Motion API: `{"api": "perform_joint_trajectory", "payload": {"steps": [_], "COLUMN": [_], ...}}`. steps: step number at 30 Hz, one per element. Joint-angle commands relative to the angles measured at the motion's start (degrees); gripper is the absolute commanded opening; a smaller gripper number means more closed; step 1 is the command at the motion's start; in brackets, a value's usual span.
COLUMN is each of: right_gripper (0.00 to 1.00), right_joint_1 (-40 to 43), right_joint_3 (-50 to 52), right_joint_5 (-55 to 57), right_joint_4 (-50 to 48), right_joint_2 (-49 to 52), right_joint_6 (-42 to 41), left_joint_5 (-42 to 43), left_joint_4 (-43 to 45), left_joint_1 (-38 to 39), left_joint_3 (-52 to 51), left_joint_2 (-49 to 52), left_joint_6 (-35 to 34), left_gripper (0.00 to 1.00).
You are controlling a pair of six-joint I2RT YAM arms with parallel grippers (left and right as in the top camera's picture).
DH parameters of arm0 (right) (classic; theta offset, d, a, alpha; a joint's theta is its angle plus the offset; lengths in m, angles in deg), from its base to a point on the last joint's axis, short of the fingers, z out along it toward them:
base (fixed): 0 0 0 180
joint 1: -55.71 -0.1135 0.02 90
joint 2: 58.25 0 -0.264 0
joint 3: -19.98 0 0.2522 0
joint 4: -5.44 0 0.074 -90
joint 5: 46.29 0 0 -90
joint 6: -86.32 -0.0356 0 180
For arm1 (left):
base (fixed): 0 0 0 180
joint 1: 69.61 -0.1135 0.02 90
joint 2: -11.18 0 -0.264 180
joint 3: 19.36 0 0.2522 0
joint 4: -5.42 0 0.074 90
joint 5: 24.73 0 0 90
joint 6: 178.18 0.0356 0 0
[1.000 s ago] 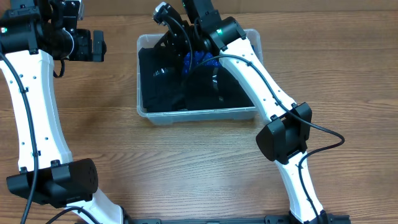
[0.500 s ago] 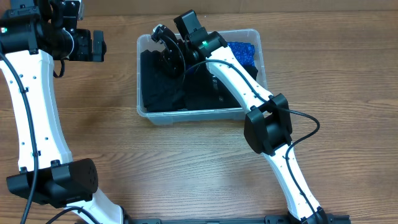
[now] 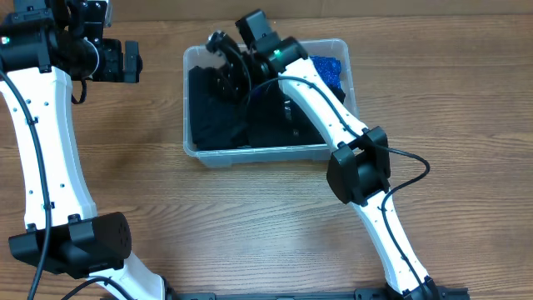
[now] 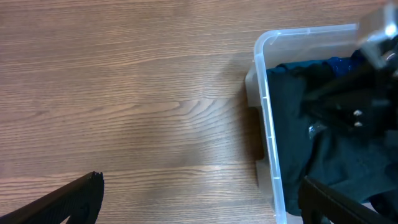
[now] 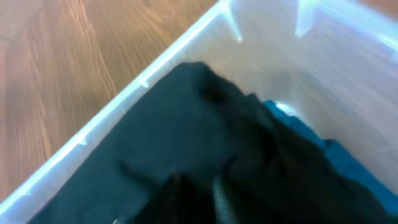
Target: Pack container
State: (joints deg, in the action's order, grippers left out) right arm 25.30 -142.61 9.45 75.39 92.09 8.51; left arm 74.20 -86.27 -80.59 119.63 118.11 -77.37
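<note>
The container [image 3: 266, 153] is a clear bin at the back middle of the table, holding black cloth [image 3: 212, 125] and a blue sparkly item [image 3: 325, 68] in its back right corner. My right gripper [image 3: 226, 77] is down inside the bin's back left part. In the right wrist view its fingers [image 5: 208, 199] are close together and touch the black cloth [image 5: 155, 137] near the bin wall [image 5: 280, 56]. My left gripper [image 3: 129, 61] is open and empty over bare table left of the bin. Its wrist view shows wide-spread fingers [image 4: 199, 211] and the bin rim [image 4: 266, 112].
The wooden table [image 3: 250, 217] extends in front of and left of the bin. My right arm's white links [image 3: 333, 117] cross over the bin's right half. My left arm [image 3: 42, 142] stands along the left edge.
My right gripper has moved down into the bin, and the blue item now lies uncovered in the back right corner. The left arm has not moved.
</note>
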Motion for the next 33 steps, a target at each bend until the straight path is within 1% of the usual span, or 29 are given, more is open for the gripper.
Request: {"api": "perform_joint_trajectory", "payload": {"steps": [1,3,4,5,6,9,12,14,18,22,25,28,31,33], "right_gripper": [0.38,0.56,0.67,0.85,1.0,1.0,1.0,1.0,1.0,1.0,1.0,1.0,1.0,1.0], "right_joint_1": [2.9,3.9,4.2,4.6,4.8,5.4,5.4,5.4,5.4,5.4,5.4,5.6,5.8,5.8], "right_joint_3": [-12.4,-21.0,-24.2,-28.9,-31.6,-31.1,-31.1,-31.1,-31.1,-31.1,-31.1,-31.1,-31.1,-31.1], "right_joint_5": [0.6,0.7,0.7,0.8,0.8,2.2,8.5,10.4,10.2,10.3,10.3,15.0,18.5,21.9], "right_joint_4": [5.6,10.6,12.4,15.1,16.9,21.4,25.4,27.8,31.7,32.8,37.3,40.9,40.9,40.8], "right_joint_2": [0.4,0.4,0.4,0.4,0.4,-4.5,-7.9,-9.1,-9.2,-9.2,-9.2,-9.2,-9.8,-12.4], "right_joint_6": [-0.7,-0.6,-0.6,-0.6,-0.6,-0.7,-0.7,-0.7,-0.7,-0.7,-0.6,-0.2,0.1,0.2], "left_joint_5": [0.0,0.0,0.0,0.0,0.0,0.0,0.0,0.0,0.0,0.0,0.0,0.0,0.0,0.0], "left_joint_4": [0.2,0.2,0.2,0.2,0.2,0.2,0.2,0.2,0.2,0.2,0.2,0.2,0.2,0.2], "left_joint_1": [0.1,0.1,0.1,0.1,0.1,0.1,0.1,0.1,0.1,0.1,0.1,0.1,0.1,0.1], "left_joint_3": [0.5,0.5,0.5,0.5,0.5,0.5,0.5,0.5,0.5,0.5,0.5,0.5,0.5,0.5], "left_joint_2": [0.6,0.6,0.6,0.6,0.6,0.6,0.6,0.6,0.6,0.6,0.6,0.6,0.6,0.6], "left_joint_6": [-0.8,-0.8,-0.8,-0.8,-0.8,-0.8,-0.8,-0.8,-0.8,-0.8,-0.8,-0.8,-0.8,-0.8], "left_gripper": [1.0,1.0,1.0,1.0,1.0,1.0,1.0,1.0,1.0,1.0,1.0,1.0,1.0,1.0]}}
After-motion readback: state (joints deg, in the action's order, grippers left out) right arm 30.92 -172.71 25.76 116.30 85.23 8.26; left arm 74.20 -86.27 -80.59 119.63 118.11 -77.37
